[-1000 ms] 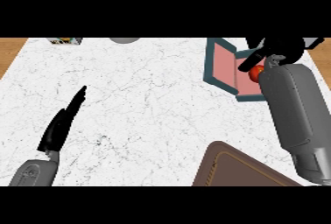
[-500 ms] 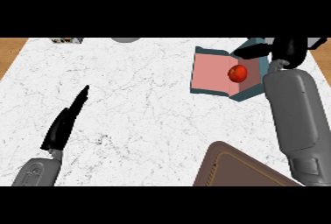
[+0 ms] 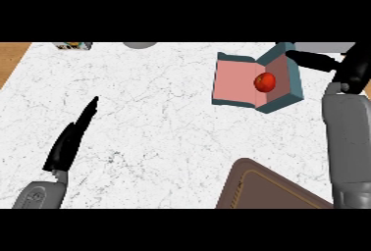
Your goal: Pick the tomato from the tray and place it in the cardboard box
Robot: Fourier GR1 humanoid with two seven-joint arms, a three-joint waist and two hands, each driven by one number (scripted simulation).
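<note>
My right hand (image 3: pixel 354 68) has let go and pulled back to three o'clock, fingers relaxed; the tomato (image 3: pixel 264 82) now sits inside the cardboard box (image 3: pixel 233 83), so placement looks done

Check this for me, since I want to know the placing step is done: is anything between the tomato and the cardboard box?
Nothing visible. The tomato already lies inside the open cardboard box, on its pink floor. The right hand is beside the box, off the tomato.
</note>
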